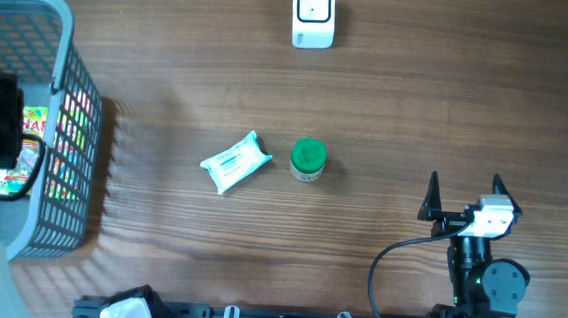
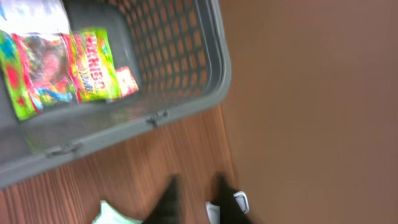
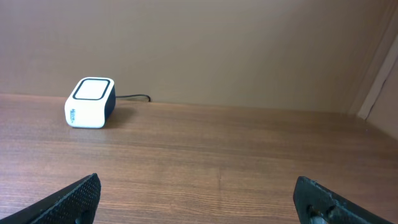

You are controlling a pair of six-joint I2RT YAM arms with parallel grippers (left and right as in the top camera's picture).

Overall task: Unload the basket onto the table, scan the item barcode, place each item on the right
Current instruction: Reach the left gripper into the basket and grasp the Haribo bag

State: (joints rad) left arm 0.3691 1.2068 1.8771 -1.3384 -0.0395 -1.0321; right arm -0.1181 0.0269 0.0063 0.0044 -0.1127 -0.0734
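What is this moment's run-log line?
left gripper at grey mesh basket, slightly parted | right gripper open, empty | white soft packet, green-lidded jar on wooden table

Brown wood-grain table [image 1: 418, 108], darker streaks throughout. White boxy plastic scanner [image 1: 313, 14] w/ dark navy band round its white top; thin black cable [image 3: 134, 97] behind it. Below scanner in overhead view: white soft wipes pack [image 1: 235, 163] w/ teal print, & small green-lidded jar [image 1: 308, 159], pale body. Far left of scanner: grey plastic lattice basket [image 1: 68, 24], square-hole pattern; inside, glossy sweets bag [image 2: 93, 65], neon green/yellow w/ red lettering. Right gripper [image 1: 465, 182]: black fingers, white housing. Left gripper [image 2: 196, 196]: black, blurred.
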